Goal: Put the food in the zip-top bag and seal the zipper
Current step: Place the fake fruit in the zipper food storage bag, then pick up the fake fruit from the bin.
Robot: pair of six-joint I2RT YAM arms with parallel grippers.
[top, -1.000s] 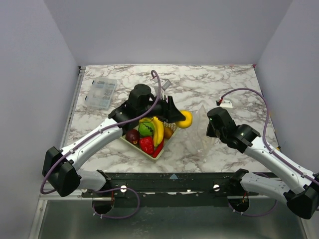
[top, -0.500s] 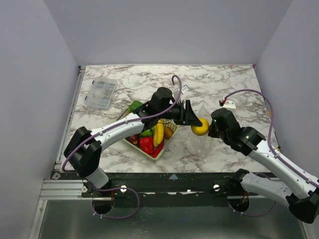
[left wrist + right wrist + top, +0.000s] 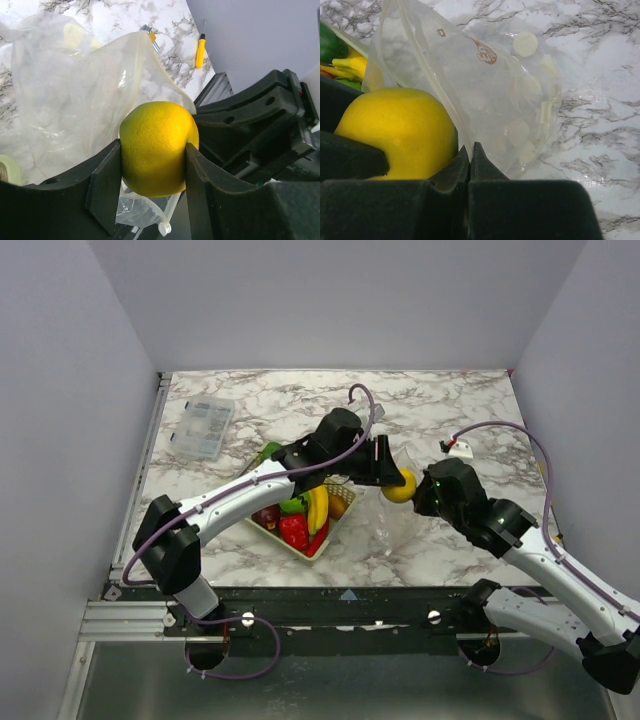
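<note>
Left hand (image 3: 393, 479) clamped the yellow lemon (image 3: 157, 147) at the mouth of the zip-top bag (image 3: 506, 95), whose edge the right hand (image 3: 470, 151) pinched tight, three o'clock from the mesh basket (image 3: 283, 538) on the marble surface (image 3: 470, 410).

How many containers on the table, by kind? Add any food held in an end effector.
zip-top bag: 1
mesh basket: 1
compartment box: 1
lemon, held in the left end effector: 1
Total: 4
</note>
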